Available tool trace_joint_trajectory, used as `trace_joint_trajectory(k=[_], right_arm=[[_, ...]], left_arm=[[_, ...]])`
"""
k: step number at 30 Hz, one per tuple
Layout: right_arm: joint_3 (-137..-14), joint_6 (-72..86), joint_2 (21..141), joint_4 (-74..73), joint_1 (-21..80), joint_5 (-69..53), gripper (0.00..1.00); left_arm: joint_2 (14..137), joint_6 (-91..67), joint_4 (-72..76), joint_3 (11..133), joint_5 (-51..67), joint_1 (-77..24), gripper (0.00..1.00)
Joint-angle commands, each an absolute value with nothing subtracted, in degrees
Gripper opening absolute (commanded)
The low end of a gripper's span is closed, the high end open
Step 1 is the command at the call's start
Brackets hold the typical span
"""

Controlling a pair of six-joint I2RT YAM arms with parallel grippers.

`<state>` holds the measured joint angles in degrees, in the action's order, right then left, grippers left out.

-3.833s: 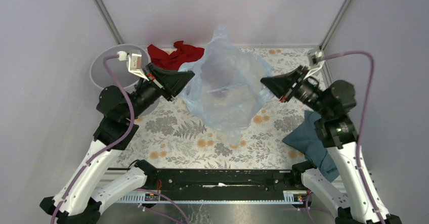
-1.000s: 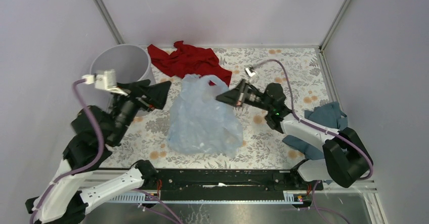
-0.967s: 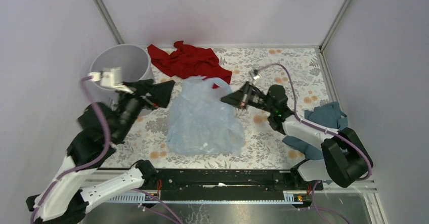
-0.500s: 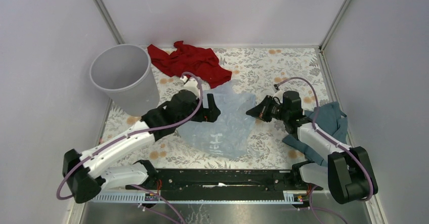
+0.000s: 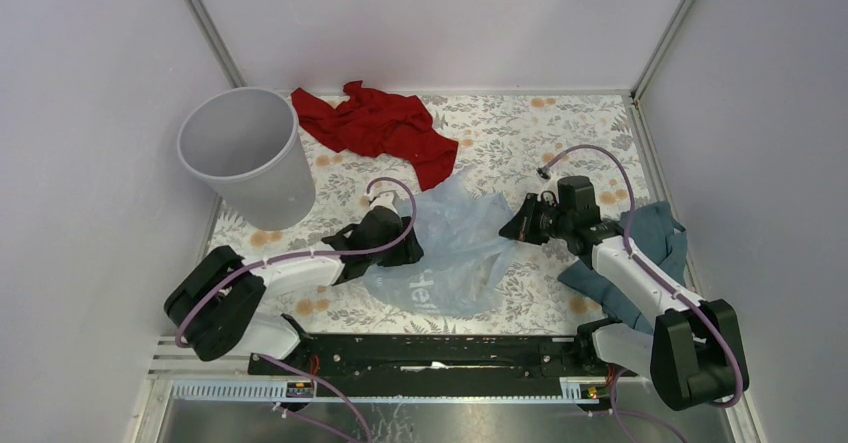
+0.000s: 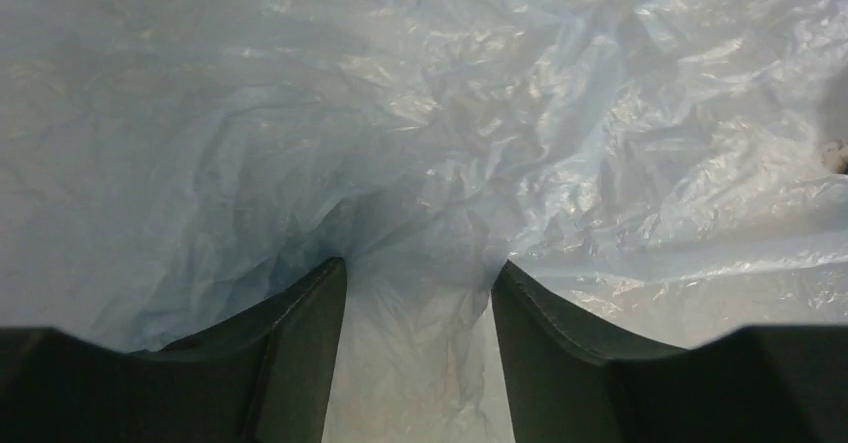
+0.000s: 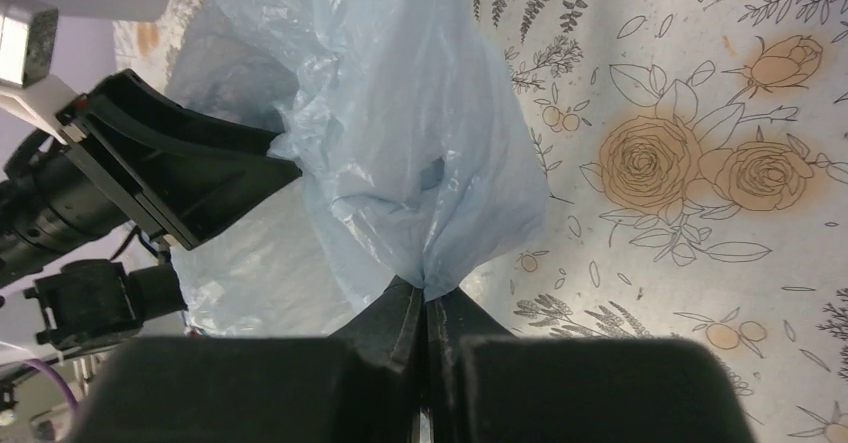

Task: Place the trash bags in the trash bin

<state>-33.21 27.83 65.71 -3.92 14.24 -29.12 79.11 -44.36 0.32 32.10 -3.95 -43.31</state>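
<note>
- The left claw (image 6: 418, 268) is half open at the bottom middle of its own view. The bag (image 6: 500, 113) bunches between its fingers, likely so it can pinch that side.
- The right claw (image 7: 425, 298) is squeezed tight on the bag's edge.
- The bag lies mid-frame, not in the bin (image 5: 262, 188) at upper left.

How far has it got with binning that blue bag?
Nothing is done yet: the trash bag lies on the table, outside the trash bin. In hand: the right gripper pinches one edge, and the left gripper has its jaws apart with film bunched between them. Remaining: lifting the bag, carrying it to the bin and dropping it in.
</note>
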Motion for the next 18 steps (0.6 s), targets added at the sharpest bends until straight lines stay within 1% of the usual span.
trace_joint_trajectory(k=[1,4,7,8,13,15,18], right_arm=[[-36.2,22.5,66.9,-5.8,14.1,-28.8,0.00],[-37.1,20.7,67.3,-7.3,14.1,-25.8,0.00],[-38.0,19.6,66.9,-9.4,14.1,-24.4,0.00],[-38.0,19.4,66.6,-9.6,14.1,-24.3,0.01],[-38.1,19.5,65.6,-10.2,14.1,-24.2,0.02],[-38.0,19.5,65.5,-10.0,14.1,-24.4,0.02],[-38.9,19.9,65.7,-10.1,14.1,-26.4,0.02]], left_arm=[[79.6,-46.0,5.1,29.9,-2.7,-43.4,0.58],[77.3,-44.6,3.4,31.5,-2.6,-43.5,0.59],[73.3,-42.2,-2.0,36.2,-2.0,-43.5,0.65],[71.6,-41.3,-4.0,38.3,-1.4,-43.4,0.69],[64.2,-35.9,-10.5,47.9,5.1,-43.5,0.97],[61.4,-33.9,-11.3,49.6,9.1,-43.5,0.99],[58.2,-30.5,-8.5,49.4,20.9,-44.1,0.99]])
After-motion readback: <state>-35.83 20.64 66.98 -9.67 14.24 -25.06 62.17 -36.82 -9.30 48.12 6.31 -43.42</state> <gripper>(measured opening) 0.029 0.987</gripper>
